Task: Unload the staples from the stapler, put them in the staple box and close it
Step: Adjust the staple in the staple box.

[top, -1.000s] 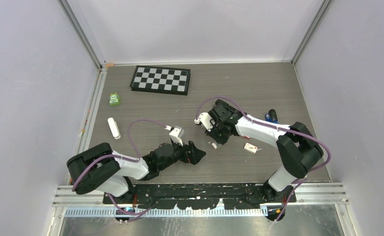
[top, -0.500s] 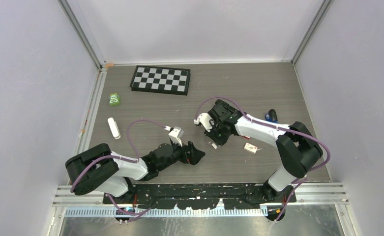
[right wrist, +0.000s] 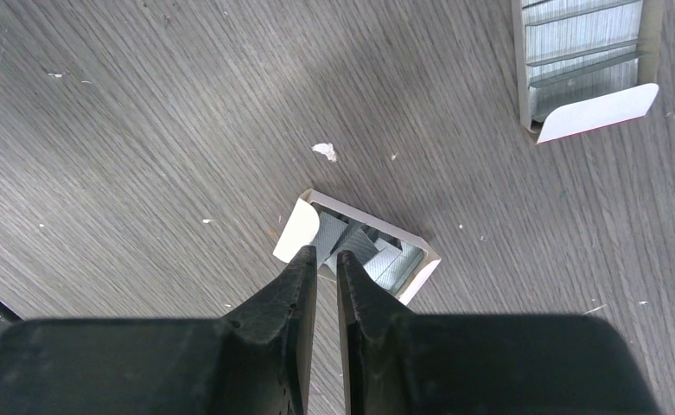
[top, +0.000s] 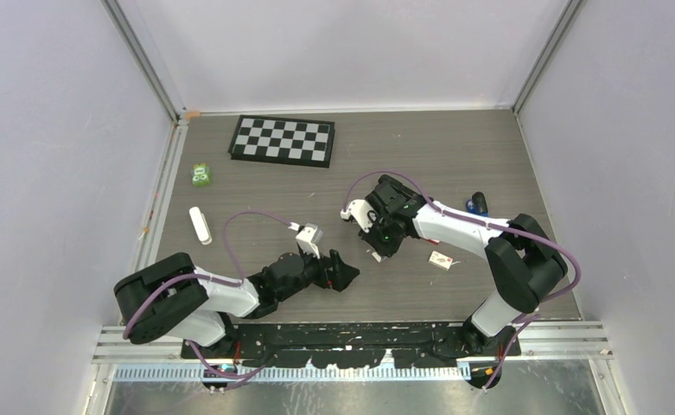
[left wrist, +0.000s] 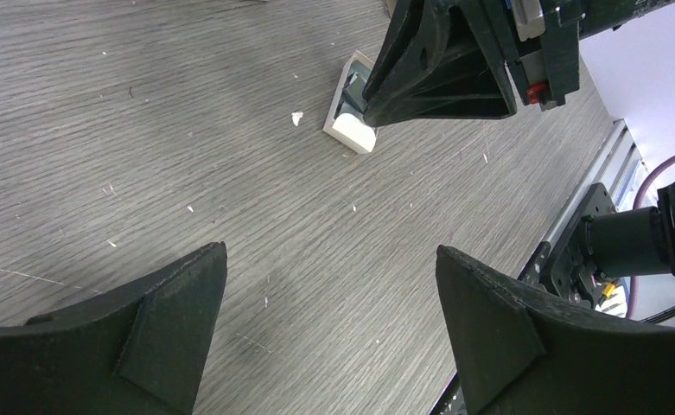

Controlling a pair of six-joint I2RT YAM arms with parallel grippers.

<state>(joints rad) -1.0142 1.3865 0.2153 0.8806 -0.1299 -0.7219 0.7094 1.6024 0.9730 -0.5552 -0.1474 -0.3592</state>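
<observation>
Beneath narrow right jaws: open box (right wrist: 296, 232), grey staples (right wrist: 366, 249) inside; left jaws wide.

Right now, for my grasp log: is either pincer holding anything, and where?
Left pincer: nothing. Right pincer, slightly open over the staple box: cannot tell.

I am viewing a table (top: 455, 147): a checkerboard (top: 283, 140) is lying at the far side, left of centre. A staple box (right wrist: 364, 246) is sitting right of centre, under the right gripper (right wrist: 326, 255); a second staple box (right wrist: 582, 65) is lying near it, to its right.
</observation>
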